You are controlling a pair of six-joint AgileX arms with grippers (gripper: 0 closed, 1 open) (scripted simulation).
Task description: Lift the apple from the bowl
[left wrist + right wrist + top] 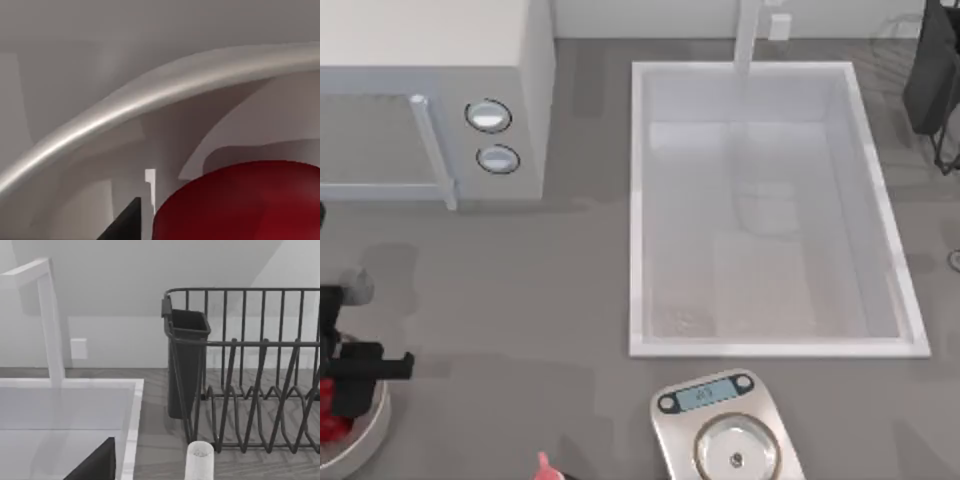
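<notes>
Left gripper [342,385] is down over the bowl [372,432] at the near left corner of the table, right above the apple [332,424]; whether its fingers are apart or clamped, I cannot tell. From the left wrist the apple [240,202] sits inside the bowl's thick rim [150,97]. The right arm is parked far right by the dish rack [250,385], beyond the sink [770,210].

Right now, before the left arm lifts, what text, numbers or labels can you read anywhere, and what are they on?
Silver kitchen scale: its small blue-grey display shows characters, too blurred to read.
White microwave: its two round dials carry no legible marks.
Glossy deep-red apple and off-white ceramic bowl: no text.
No other writing is visible.
</notes>
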